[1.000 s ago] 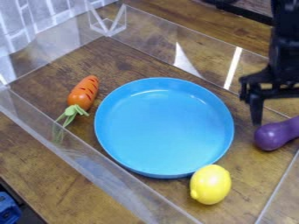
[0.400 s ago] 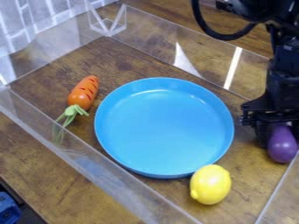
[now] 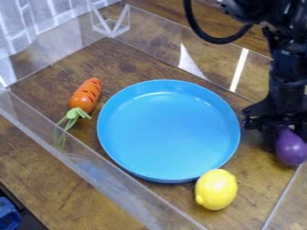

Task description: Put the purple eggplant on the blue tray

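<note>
glossy plastic tray [image 3: 168,128], wood table [image 3: 48,76] — clear walls [image 3: 36,117]

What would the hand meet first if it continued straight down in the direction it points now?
Most likely the purple eggplant: the hand points steeply down right above it, beside the blue tray. Depth is unclear, so it may already touch it.

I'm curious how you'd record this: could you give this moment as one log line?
end effector: down over eggplant, grip unclear | plate: empty | lemon, carrot: beside plate
</note>
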### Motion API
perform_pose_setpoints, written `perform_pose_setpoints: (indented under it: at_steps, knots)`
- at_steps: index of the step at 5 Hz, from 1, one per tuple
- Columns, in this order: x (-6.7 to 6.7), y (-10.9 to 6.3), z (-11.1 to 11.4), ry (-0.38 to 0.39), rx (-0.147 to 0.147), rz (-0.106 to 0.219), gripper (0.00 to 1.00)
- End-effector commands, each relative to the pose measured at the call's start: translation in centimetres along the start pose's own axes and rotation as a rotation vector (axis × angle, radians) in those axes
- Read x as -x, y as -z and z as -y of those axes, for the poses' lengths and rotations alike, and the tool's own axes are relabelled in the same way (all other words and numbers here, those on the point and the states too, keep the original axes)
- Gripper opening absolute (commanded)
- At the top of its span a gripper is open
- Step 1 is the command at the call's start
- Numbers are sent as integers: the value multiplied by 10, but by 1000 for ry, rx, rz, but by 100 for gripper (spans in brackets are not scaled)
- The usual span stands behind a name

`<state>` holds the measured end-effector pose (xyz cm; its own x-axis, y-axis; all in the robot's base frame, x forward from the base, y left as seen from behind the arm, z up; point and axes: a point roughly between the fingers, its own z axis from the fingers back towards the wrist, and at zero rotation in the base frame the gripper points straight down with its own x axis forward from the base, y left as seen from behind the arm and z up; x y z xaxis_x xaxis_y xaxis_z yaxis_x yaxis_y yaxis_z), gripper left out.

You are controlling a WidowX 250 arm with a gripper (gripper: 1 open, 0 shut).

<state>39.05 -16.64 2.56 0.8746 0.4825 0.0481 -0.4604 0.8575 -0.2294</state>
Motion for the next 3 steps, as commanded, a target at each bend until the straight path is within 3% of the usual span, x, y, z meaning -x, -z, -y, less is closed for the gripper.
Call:
perform_pose_setpoints:
  at_steps: [1,3]
  knots:
    - [-9,-33,-3,103,45,10,0]
    - [-16,-87,0,167,77,23,0]
